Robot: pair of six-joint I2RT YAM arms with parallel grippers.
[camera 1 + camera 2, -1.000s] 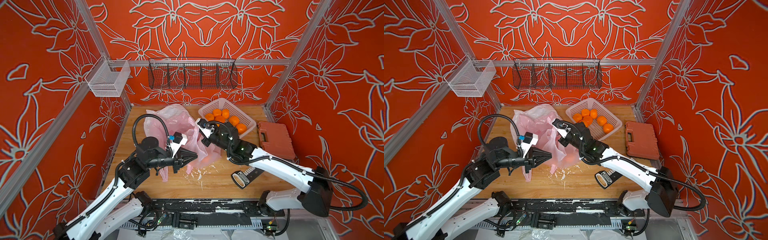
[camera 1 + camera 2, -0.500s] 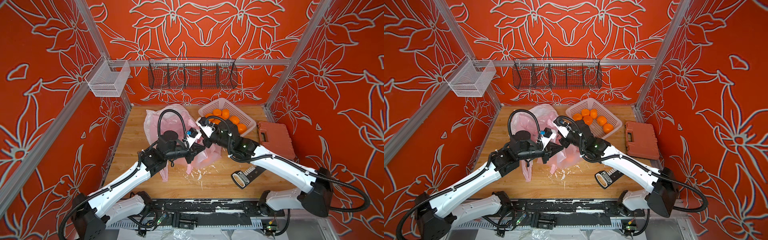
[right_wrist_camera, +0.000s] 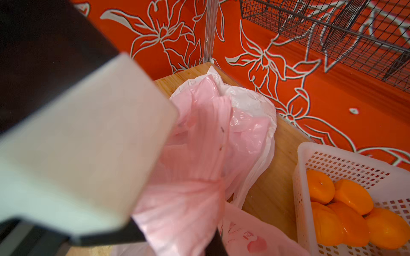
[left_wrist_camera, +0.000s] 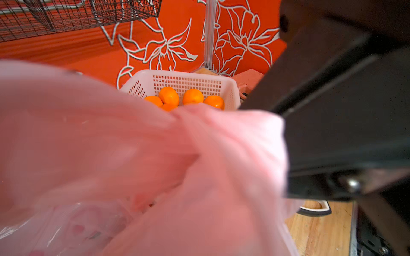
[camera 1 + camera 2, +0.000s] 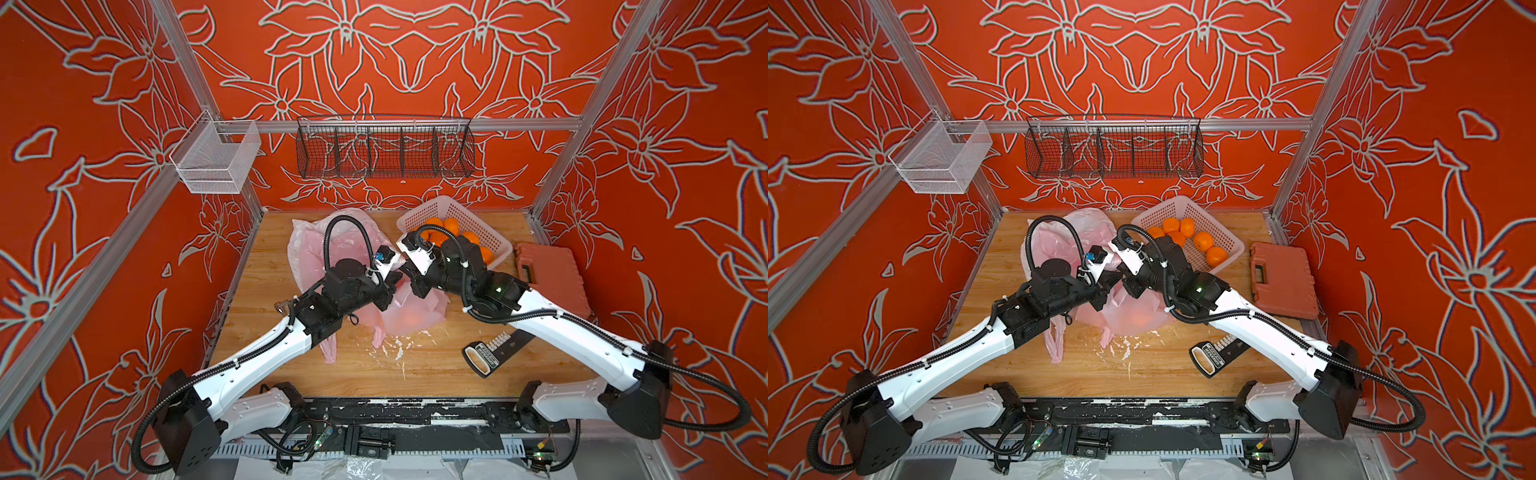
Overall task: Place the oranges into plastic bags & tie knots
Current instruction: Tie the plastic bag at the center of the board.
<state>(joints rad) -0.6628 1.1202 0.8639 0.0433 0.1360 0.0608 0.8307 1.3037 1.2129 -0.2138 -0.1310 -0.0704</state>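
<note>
At desk centre: both arms meet over the pink bag (image 5: pixel 411 316).
Bag: lies on the desk just nearside of the fingers, an orange inside, mouth gathered upward.
Right fingers (image 5: pixel 417 287): clenched on bunched handle strip (image 3: pixel 208 137), which runs lengthwise away from them.
Left fingers (image 5: pixel 1109 277): clenched; film hides what they pinch.
Reach: arms equally near.

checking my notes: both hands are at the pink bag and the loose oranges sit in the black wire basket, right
Not the wire basket, which holds none: both top views show the oranges in the white basket. The left hand and right hand are at the pink bag.
</note>
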